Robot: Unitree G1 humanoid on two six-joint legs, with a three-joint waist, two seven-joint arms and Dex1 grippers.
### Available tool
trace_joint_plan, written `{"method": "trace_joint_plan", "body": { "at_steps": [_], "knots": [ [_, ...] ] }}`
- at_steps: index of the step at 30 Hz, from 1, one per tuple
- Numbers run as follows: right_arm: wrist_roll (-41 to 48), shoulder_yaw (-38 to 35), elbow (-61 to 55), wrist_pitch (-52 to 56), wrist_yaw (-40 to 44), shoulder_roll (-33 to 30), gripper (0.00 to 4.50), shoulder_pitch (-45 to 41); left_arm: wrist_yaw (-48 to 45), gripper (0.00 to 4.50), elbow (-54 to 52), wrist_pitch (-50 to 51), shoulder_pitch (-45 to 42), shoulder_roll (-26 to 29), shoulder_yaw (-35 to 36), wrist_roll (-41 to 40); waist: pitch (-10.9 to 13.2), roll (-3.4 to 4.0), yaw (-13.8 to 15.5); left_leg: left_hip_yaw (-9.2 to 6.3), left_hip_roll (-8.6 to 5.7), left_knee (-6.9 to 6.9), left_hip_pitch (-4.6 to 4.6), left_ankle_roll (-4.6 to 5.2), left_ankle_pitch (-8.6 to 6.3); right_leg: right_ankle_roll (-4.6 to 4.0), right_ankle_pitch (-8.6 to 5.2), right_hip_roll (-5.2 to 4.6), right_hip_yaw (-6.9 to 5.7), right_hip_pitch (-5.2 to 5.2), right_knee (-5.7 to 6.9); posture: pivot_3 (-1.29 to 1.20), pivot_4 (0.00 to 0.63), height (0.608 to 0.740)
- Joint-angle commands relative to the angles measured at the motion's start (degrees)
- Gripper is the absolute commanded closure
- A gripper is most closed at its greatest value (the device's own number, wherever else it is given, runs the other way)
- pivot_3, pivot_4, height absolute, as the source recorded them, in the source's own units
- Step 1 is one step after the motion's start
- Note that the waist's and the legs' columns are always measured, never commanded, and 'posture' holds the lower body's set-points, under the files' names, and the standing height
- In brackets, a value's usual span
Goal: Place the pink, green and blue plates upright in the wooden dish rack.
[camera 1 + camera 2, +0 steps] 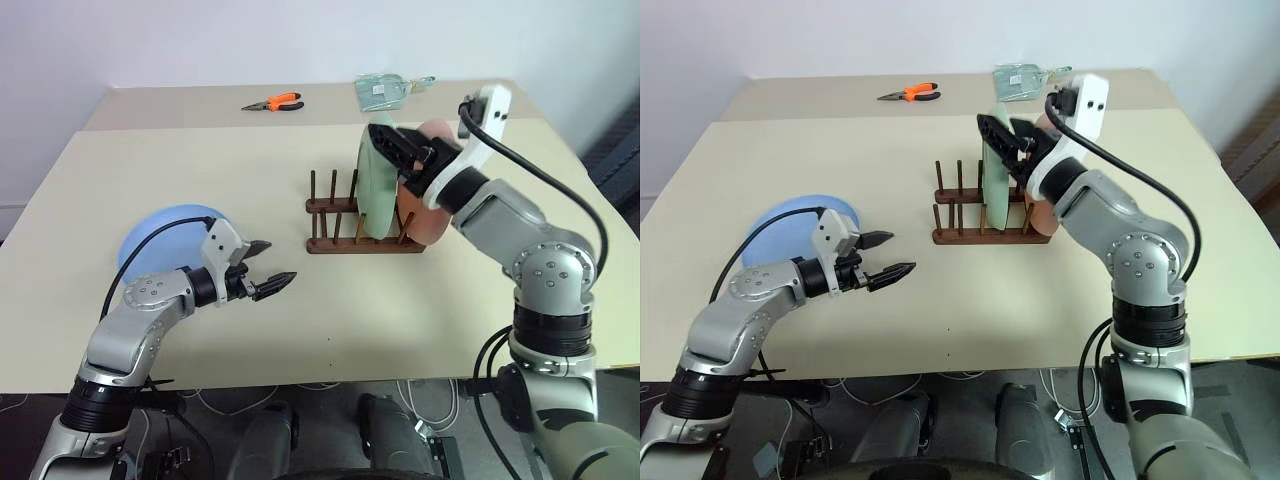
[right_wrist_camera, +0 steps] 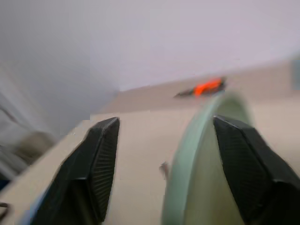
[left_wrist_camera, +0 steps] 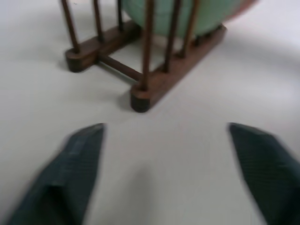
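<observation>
The wooden dish rack [image 1: 340,246] stands mid-table. A green plate [image 1: 375,190] is upright between its pegs, and a pink plate [image 1: 432,226] stands upright just behind it at the rack's right end. My right gripper [image 1: 392,143] is open and straddles the green plate's top rim [image 2: 187,178], its fingers [image 2: 96,159] apart on either side. The blue plate [image 1: 160,245] lies flat at the table's left. In front of it my left gripper [image 1: 280,260] hovers open with nothing in it, pointing toward the rack [image 3: 159,79].
Orange-handled pliers [image 1: 275,102] and a clear packet [image 1: 380,90] lie on the far table behind the rack. The rack's left slots [image 1: 322,205] hold nothing. The table's front edge [image 1: 300,385] runs just below my left arm.
</observation>
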Motion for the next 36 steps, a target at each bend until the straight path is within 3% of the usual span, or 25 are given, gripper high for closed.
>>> {"method": "trace_joint_plan", "body": {
  "at_steps": [1,6,9,12,21,24,28,31,34,36],
  "knots": [
    [-8.06,0.68,-3.64,-5.2,8.97,-5.1,1.52,-3.72,6.61,0.04,2.7,-2.14,-2.34,-1.26,4.84,2.66,-0.01,-0.01,0.03,0.01,0.0,0.0,0.0,0.0,0.0,0.01,0.0,0.0,0.0,0.01,-0.02,0.0,0.15,0.74],
    [-16.93,6.65,-7.51,-10.42,24.65,-12.12,0.03,-4.89,28.32,0.0,12.85,-2.75,-8.04,-4.0,14.3,11.37,-0.02,-0.08,-0.06,-0.03,0.01,0.0,0.02,0.0,0.0,0.09,0.0,0.01,-0.04,0.03,-0.04,0.0,0.15,0.74],
    [-24.29,12.92,-9.26,-14.25,30.97,-14.14,0.03,-2.91,40.26,0.0,16.52,3.38,-11.52,-4.89,23.1,12.11,-0.06,-0.19,-0.24,-0.02,0.02,-0.01,0.02,0.0,0.0,0.18,-0.04,0.01,-0.04,0.01,-0.04,0.0,0.15,0.74],
    [-27.58,15.61,-8.63,-16.54,33.76,-12.25,0.03,-0.67,45.38,0.0,15.45,9.28,-11.83,-4.5,28.87,11.51,-0.09,-0.26,-0.06,-0.03,0.01,-0.01,0.02,-0.01,0.0,0.27,-0.09,-0.01,-0.04,0.02,-0.04,0.0,0.15,0.74],
    [-33.21,18.32,-7.82,-19.95,39.13,-7.37,0.03,2.85,42.79,0.0,2.65,28.78,-4.07,-11.02,35.88,0.35,-0.07,-0.59,0.24,-0.14,-0.05,0.07,-0.01,-0.09,0.02,0.08,0.04,-0.04,-0.07,0.09,-0.03,0.0,0.15,0.74],
    [-34.71,18.36,-7.89,-20.14,39.83,-6.21,0.0,3.47,44.54,0.87,2.39,31.01,-3.19,-14.86,39.5,-2.1,-0.06,-0.6,0.21,-0.16,-0.03,0.07,0.0,-0.1,0.02,0.08,0.04,-0.02,-0.08,0.06,0.02,0.0,0.15,0.74],
    [-36.89,18.13,-7.96,-20.09,40.18,-5.4,0.0,4.0,46.34,2.93,3.58,30.64,-3.83,-17.04,41.58,-2.82,-0.08,-0.59,0.28,-0.15,-0.04,0.06,0.03,-0.12,0.03,0.07,0.04,-0.02,-0.08,0.08,0.03,0.0,0.15,0.74],
    [-36.44,17.59,-8.18,-18.67,41.34,-5.3,0.0,4.21,43.82,4.44,2.1,26.83,-4.89,-17.07,39.0,-3.5,-0.08,-0.6,0.49,-0.15,-0.05,0.07,0.03,-0.12,0.03,0.07,0.04,-0.03,-0.08,0.1,0.01,0.0,0.15,0.74],
    [-35.66,17.36,-8.25,-17.14,42.95,-5.63,0.0,3.74,39.78,4.47,-0.81,19.91,-7.26,-16.69,35.92,-4.67,-0.07,-0.62,0.88,-0.17,-0.05,0.09,0.02,-0.17,0.06,0.06,0.04,-0.03,-0.11,0.14,0.0,0.0,0.15,0.74],
    [-40.48,19.95,-7.54,-20.24,43.83,-6.19,0.0,1.86,38.01,4.47,-4.13,16.79,-11.62,-15.56,32.16,-4.99,-0.02,-0.71,1.24,-0.17,-0.05,0.11,0.0,-0.17,0.06,0.05,0.04,-0.03,-0.11,0.13,-0.04,0.0,0.15,0.74]
  ]
}}
